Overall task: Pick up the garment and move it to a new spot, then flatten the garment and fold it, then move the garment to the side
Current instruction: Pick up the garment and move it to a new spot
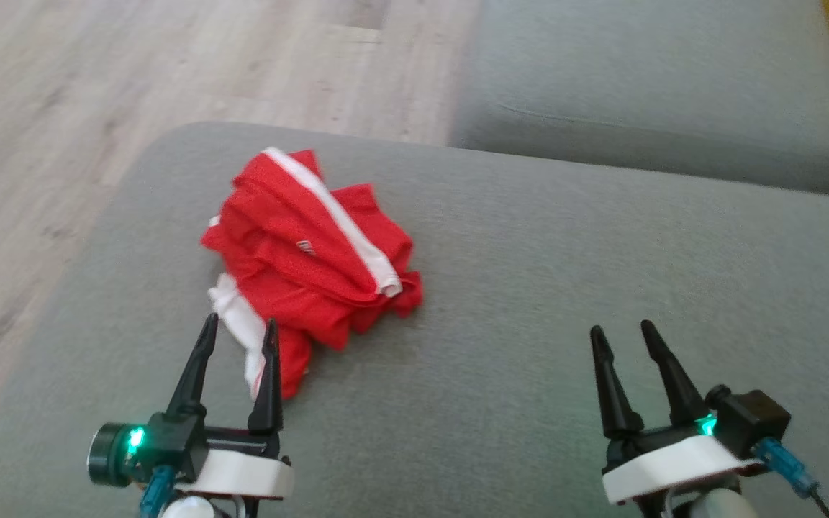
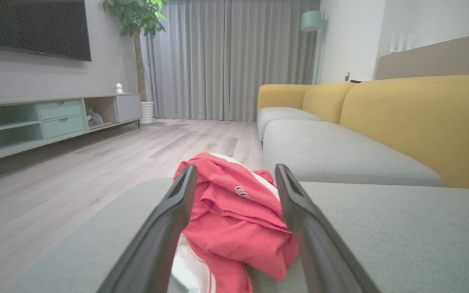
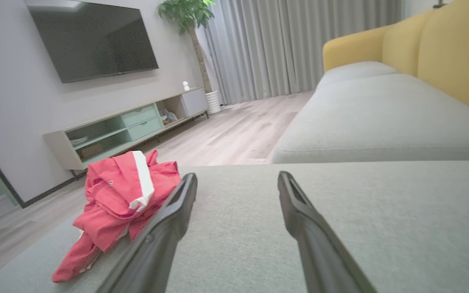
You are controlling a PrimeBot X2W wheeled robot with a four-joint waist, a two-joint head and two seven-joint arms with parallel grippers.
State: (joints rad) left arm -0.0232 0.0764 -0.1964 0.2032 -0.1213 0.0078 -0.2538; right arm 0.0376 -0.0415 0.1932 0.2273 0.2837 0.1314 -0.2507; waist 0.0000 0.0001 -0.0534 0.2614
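Jaws both spread wide, holding nothing. Red garment (image 1: 292, 244) lies crumpled on the grey cushion (image 1: 529, 302), near edge between my left jaws. Looks light, limp, not slippery; I'd pinch a bunched top fold.

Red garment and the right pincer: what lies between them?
Just bare grey cushion between garment and right pincer, clearest in the head view.
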